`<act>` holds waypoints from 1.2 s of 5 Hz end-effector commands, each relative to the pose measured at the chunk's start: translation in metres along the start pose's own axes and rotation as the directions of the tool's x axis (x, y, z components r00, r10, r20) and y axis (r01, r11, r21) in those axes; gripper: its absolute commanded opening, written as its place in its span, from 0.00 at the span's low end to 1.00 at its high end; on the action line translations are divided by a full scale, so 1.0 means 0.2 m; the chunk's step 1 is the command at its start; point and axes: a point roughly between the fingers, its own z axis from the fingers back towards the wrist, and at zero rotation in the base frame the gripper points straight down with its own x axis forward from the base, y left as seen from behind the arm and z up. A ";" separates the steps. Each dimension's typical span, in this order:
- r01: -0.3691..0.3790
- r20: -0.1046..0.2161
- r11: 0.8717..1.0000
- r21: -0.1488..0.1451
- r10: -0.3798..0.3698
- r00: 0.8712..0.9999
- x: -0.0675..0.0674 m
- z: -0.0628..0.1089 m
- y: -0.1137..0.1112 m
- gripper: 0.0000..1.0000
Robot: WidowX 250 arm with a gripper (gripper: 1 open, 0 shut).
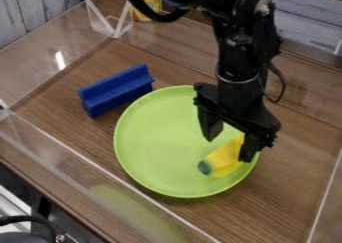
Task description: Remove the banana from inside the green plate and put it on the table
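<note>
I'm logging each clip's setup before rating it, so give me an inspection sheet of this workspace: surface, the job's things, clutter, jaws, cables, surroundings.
Surface: brown wood-grain table, dark streaks.
Job's things: banana lies inside the green plate, near its right rim, dark green tip toward the camera; not yet on the table.
Clutter: blue block on the table, left of the plate and apart from it.
Gripper: black, pointing down over the banana, jaws open with one on each side of it; nothing lifted.
Cables: a dark cable runs along the arm.
Surroundings: clear acrylic walls around the table; a yellow object beyond the far wall, too blurred to name.
</note>
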 end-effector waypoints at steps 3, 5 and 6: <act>0.002 0.029 1.000 0.015 -0.002 1.000 0.02 0.02 0.01 1.00; 0.001 0.032 1.000 0.024 -0.002 0.999 0.02 0.02 0.02 1.00; 0.001 0.034 1.000 0.027 -0.002 0.999 0.03 0.01 0.03 1.00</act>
